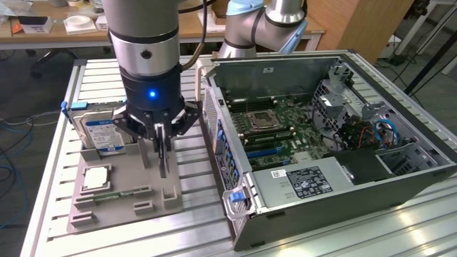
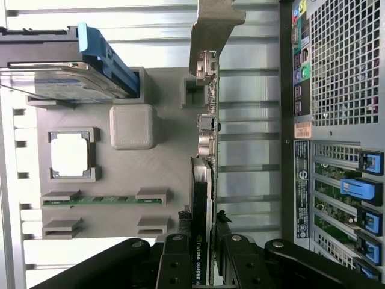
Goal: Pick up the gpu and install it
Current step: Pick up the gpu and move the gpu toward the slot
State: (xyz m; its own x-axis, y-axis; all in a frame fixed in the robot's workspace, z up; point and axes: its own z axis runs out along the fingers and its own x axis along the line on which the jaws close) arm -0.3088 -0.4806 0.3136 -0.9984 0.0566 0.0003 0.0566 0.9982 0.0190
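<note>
Black hand [image 2: 203,265] pinches the upright gpu [image 2: 201,198], card edge standing between its fingertips.

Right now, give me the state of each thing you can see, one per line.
end effector: shut on the gpu's top edge.
gpu: upright on edge, gripped, over the gray holder.
hard drive: standing on edge in its holder slot.
processor chip: lying flat in its recess.
memory stick: lying in its holder slot.
computer case: on its side, side panel off.
</note>
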